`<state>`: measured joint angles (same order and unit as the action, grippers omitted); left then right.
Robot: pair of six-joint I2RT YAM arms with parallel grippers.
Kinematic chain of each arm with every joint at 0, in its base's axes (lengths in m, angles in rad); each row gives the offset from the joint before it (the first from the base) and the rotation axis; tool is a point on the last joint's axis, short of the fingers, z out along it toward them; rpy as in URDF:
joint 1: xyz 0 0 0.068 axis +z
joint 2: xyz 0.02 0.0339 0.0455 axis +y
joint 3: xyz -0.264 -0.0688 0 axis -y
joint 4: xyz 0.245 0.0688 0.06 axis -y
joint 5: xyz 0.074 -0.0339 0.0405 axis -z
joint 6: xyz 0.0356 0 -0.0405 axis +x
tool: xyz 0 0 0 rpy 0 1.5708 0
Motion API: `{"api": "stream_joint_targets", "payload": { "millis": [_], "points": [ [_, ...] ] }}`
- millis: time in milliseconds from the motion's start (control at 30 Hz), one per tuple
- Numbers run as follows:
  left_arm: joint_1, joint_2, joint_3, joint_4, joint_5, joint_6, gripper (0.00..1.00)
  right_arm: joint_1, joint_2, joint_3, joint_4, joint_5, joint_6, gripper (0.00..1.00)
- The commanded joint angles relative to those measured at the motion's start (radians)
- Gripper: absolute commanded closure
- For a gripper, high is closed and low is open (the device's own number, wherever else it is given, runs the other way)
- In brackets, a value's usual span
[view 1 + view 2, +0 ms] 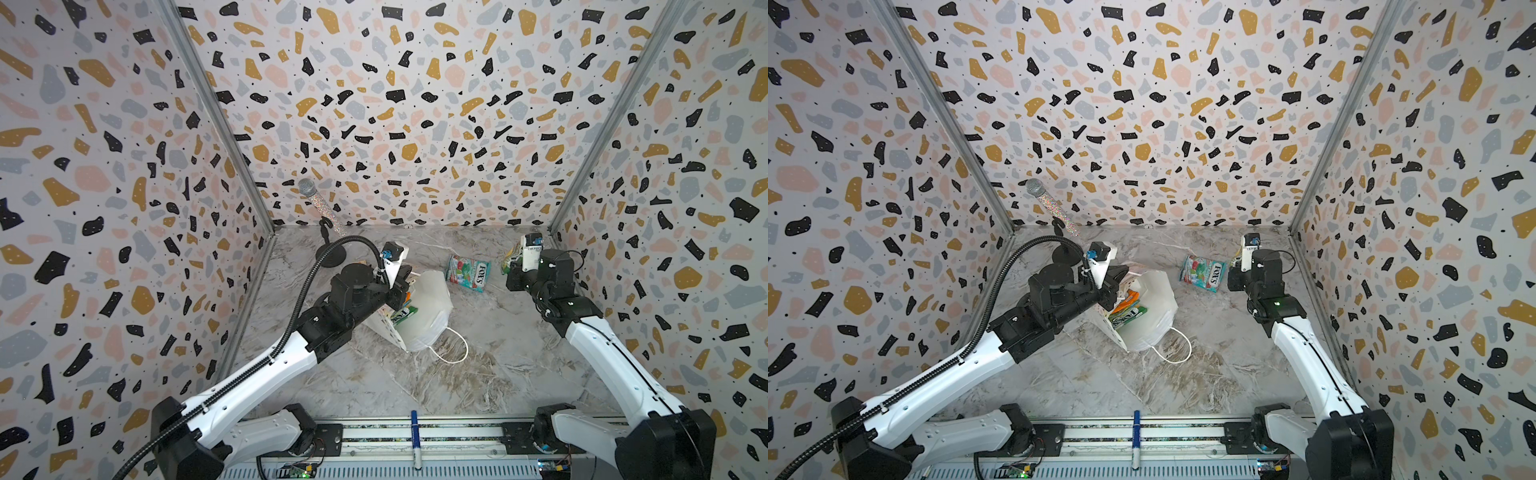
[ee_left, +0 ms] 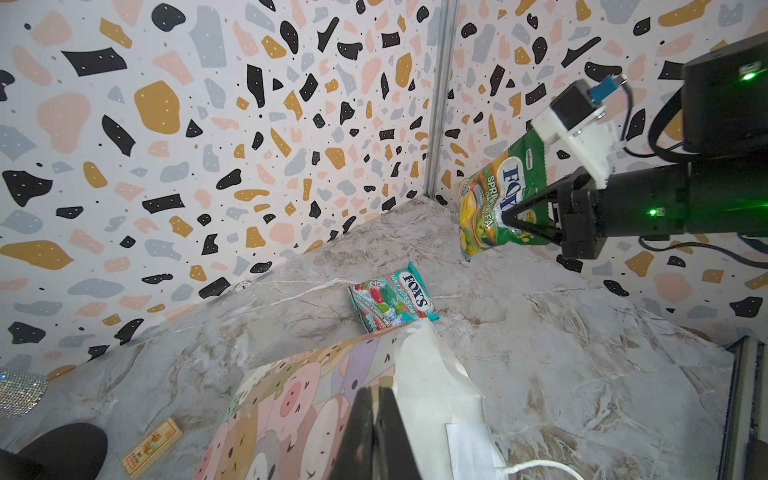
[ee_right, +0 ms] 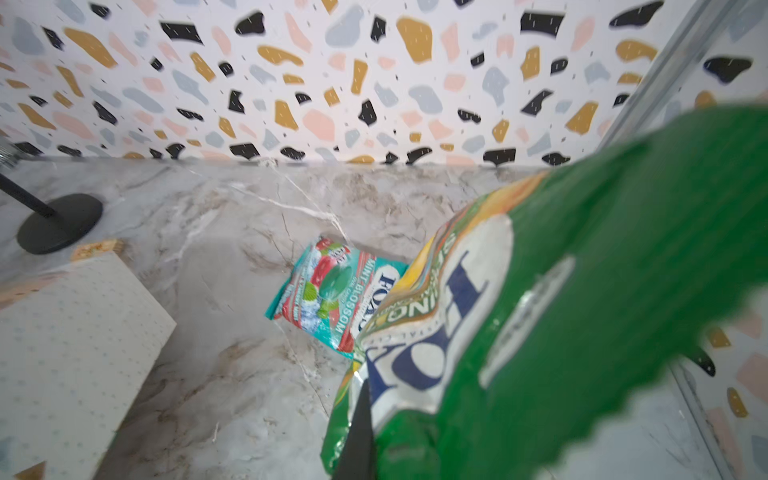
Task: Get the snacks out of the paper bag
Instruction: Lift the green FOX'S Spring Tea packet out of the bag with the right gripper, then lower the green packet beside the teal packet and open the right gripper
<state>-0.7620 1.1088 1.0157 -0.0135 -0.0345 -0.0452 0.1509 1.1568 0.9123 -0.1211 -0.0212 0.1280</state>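
The white paper bag (image 1: 430,307) leans tilted in mid-table, its mouth toward the left arm. My left gripper (image 2: 376,390) is shut on the bag's rim (image 2: 428,374), next to a side printed with pastel cartoon animals. Orange and green snacks (image 1: 1127,309) show inside the mouth. A teal-red snack packet (image 1: 467,273) lies flat on the table beyond the bag (image 1: 1154,311). Near the far right corner my right gripper (image 1: 512,262) is shut on a yellow-green snack packet (image 2: 494,199), held above the table. That packet (image 3: 582,311) fills much of the right side of the right wrist view.
A glittery microphone (image 1: 309,191) stands on a black round-based stand (image 1: 332,257) at the back left. A small tan wooden block (image 2: 151,446) lies beside the stand. The bag's cord handle (image 1: 453,353) trails on the marble. A blue marker (image 1: 415,440) rests on the front rail.
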Motion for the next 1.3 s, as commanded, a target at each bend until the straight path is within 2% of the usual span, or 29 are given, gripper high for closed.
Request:
{"api": "stream_joint_targets", "payload": {
  "millis": [0, 267, 700, 833, 1100, 1267],
  "points": [
    [0.001, -0.018, -0.006, 0.057, 0.007, -0.004, 1.00, -0.057, 0.040, -0.004, 0.144, -0.137, 0.002, 1.00],
    [0.002, -0.018, -0.007, 0.055, 0.003, 0.001, 1.00, -0.148, 0.177, -0.013, 0.284, -0.329, -0.010, 1.00],
    [0.001, -0.017, -0.008, 0.058, 0.002, 0.001, 1.00, -0.279, 0.414, -0.057, 0.327, -0.484, -0.038, 1.00],
    [0.001, -0.017, -0.008, 0.059, 0.001, 0.001, 1.00, -0.302, 0.451, -0.070, 0.307, -0.464, -0.043, 1.00],
    [0.002, -0.013, -0.007, 0.056, -0.001, 0.001, 1.00, -0.312, 0.497, -0.063, 0.242, -0.333, -0.039, 1.00],
    [0.001, -0.013, -0.008, 0.056, -0.001, 0.002, 1.00, -0.312, 0.540, -0.022, 0.209, -0.308, -0.046, 0.88]
  ]
}}
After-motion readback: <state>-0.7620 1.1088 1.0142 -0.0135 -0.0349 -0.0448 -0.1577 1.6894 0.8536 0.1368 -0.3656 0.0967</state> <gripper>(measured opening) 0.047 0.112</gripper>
